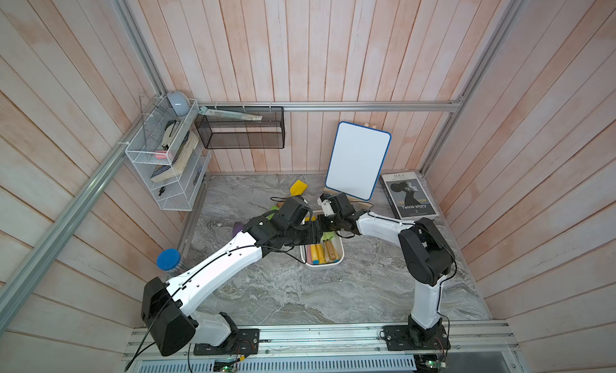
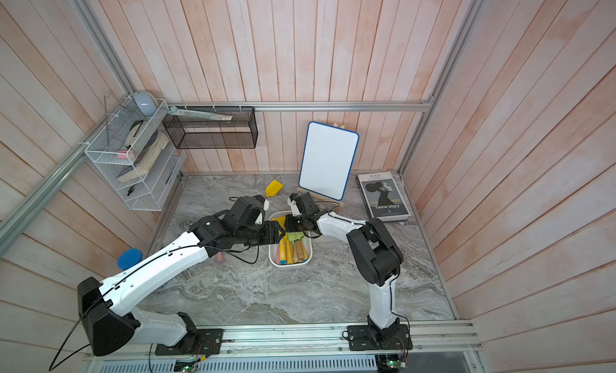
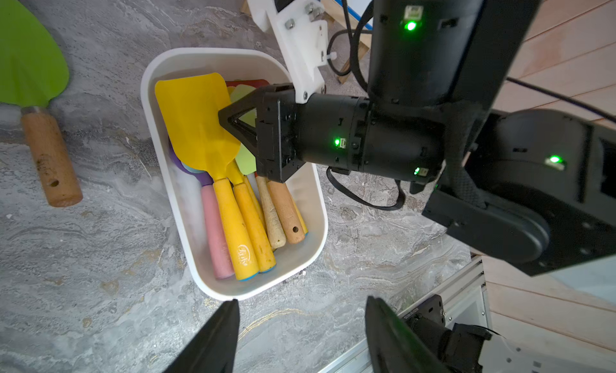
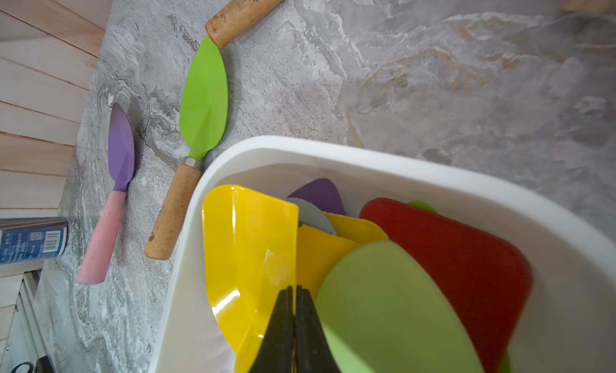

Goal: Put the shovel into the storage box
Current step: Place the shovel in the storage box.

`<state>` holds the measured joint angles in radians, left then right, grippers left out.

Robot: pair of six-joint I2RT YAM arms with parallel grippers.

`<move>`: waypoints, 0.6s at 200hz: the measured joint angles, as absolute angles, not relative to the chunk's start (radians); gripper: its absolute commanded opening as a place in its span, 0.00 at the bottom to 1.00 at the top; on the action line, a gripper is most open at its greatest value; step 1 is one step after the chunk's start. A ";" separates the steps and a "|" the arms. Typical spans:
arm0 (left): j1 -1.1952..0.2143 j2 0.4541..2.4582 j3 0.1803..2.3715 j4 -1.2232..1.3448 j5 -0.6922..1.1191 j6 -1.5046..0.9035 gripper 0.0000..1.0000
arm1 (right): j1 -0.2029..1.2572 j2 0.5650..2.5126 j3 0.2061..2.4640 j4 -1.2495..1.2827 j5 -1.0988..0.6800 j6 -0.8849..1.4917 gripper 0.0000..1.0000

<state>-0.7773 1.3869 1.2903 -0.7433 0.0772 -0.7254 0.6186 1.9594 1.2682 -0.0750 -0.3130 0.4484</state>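
The white storage box (image 3: pixel 146 88) (image 1: pixel 321 266) stands mid-table with several shovels lying in it, handles toward the near end. On top lies a yellow shovel (image 3: pixel 196 121) (image 4: pixel 246 241). My right gripper (image 4: pixel 295 288) is shut on the raised side edge of its blade, low inside the box. My left gripper (image 3: pixel 301 301) is open and holds nothing; it hovers over the box. More shovels lie outside the box: a green one with a wooden handle (image 4: pixel 205 98), a purple one with a pink handle (image 4: pixel 121 144) and a yellow one (image 1: pixel 297 188) at the back.
A whiteboard (image 1: pixel 358 161) leans at the back wall, with a book (image 1: pixel 408 196) lying to its right. A blue-lidded jar (image 1: pixel 169 258) stands at the table's left edge. A white wire rack (image 1: pixel 166 154) and a black mesh basket (image 1: pixel 240 128) hang on the walls.
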 measured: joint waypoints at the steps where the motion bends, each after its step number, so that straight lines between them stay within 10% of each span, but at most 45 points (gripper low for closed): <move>1: -0.777 1.387 1.290 -0.743 0.077 -0.725 0.65 | 0.619 1.960 1.268 -0.074 -0.313 0.448 0.00; 49: -0.777 1.387 1.290 -0.742 0.078 -0.725 0.65 | 0.619 1.980 1.262 -0.052 -0.321 0.449 0.00; 120: -0.777 1.387 1.290 -0.744 0.077 -0.726 0.65 | 0.619 1.980 1.261 -0.057 -0.319 0.447 0.28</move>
<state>-0.7773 1.3869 1.2900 -0.7441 0.0772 -0.7258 0.6186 1.9804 1.2610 -0.0574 -0.3187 0.4465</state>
